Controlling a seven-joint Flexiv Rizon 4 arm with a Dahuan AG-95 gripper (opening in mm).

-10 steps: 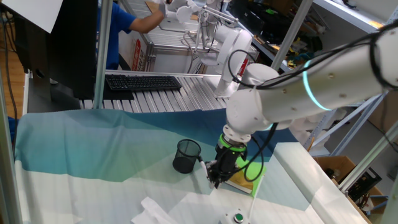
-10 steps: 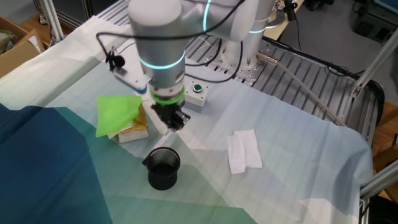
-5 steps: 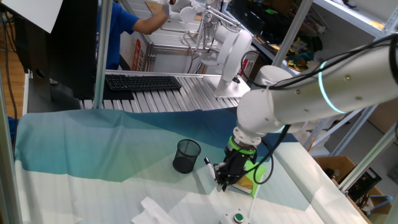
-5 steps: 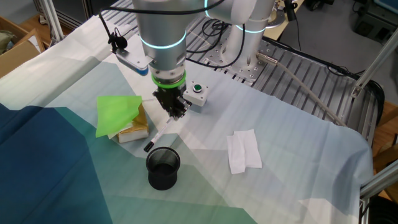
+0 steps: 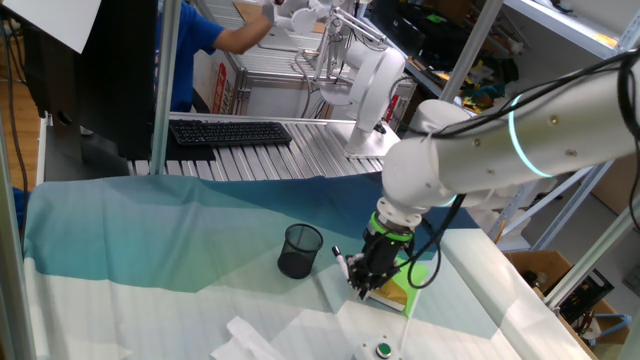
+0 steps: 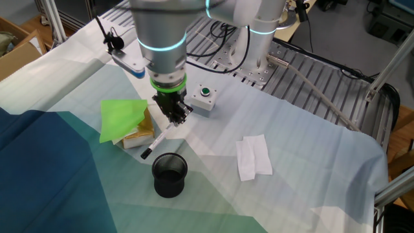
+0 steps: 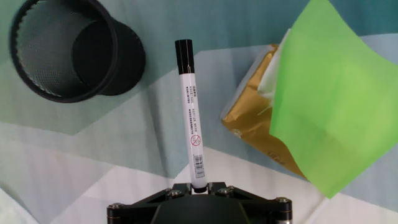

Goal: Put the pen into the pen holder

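End effector (image 6: pixel 171 116) is pinching the white-barrelled, black-capped pen (image 7: pixel 189 112) by its tail, cap dangling beside the black wire-mesh cup pen holder (image 7: pixel 65 50) at 10 o'clock, so I'd centre it over the rim before letting go.

table (image 6: pixel 310 110): cloth-covered | pen holder (image 6: pixel 169 174) | tissue pack (image 6: pixel 126 123) | button box (image 6: pixel 202 99) | paper (image 6: pixel 253 156)

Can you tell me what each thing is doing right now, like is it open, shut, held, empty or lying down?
gripper: jaws shut on the pen.
pen: held by one end, lifted, black cap pointing away.
pen holder: upright, empty.
green cloth: draped over the yellow pack.
white tissue: lying flat.
button box: sitting on the table.
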